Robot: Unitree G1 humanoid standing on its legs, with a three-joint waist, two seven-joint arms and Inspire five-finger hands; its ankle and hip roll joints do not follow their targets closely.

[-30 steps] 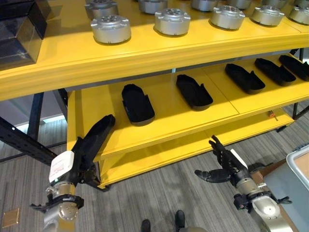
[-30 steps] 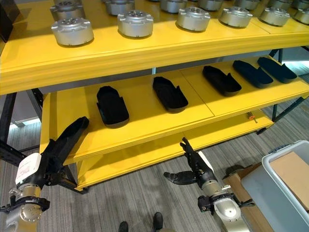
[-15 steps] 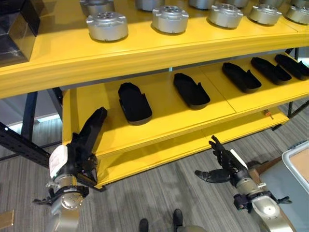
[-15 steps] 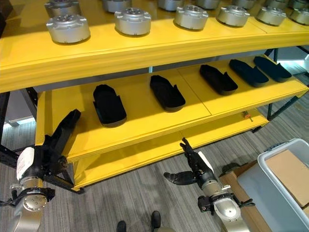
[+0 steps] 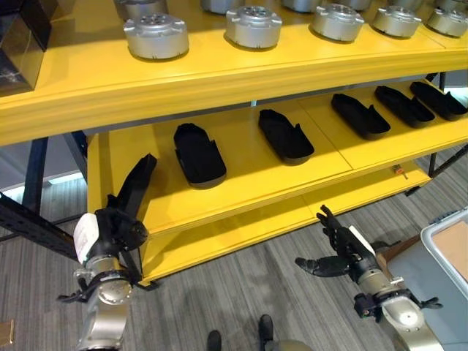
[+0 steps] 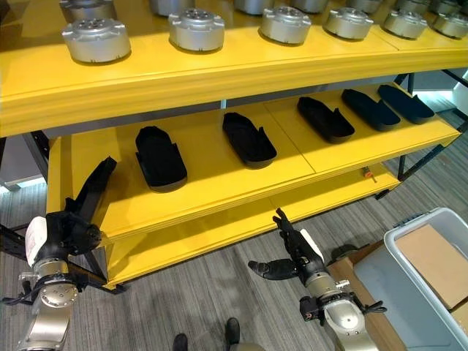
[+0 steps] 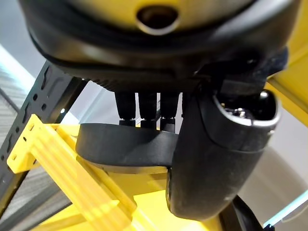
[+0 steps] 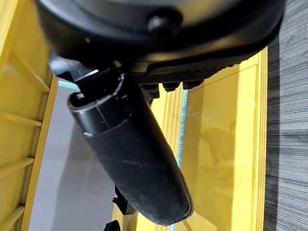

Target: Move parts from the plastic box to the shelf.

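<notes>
My left hand [image 5: 111, 232] is shut on a long black part [image 5: 139, 179] that points up toward the left end of the yellow middle shelf [image 5: 248, 172]. In the left wrist view the fingers [image 7: 147, 105] and thumb [image 7: 216, 159] wrap the black part [image 7: 125, 144]. Several like black parts [image 5: 199, 153] lie in a row on that shelf. My right hand [image 5: 342, 248] hangs open and empty over the floor in front of the bottom shelf. The grey plastic box [image 6: 387, 285] stands at the lower right, with cardboard [image 6: 439, 256] in it.
Several round silver parts [image 5: 155, 36] stand on the top shelf, with a dark box [image 5: 18, 44] at its left end. A black frame post [image 5: 33, 219] slants beside the shelf's left end. Grey carpet [image 5: 241, 292] lies between me and the shelf.
The view has shifted a little. My left hand has raised the black part and tilted it more upright, nearer the middle shelf's left end. The right hand has stayed put.
</notes>
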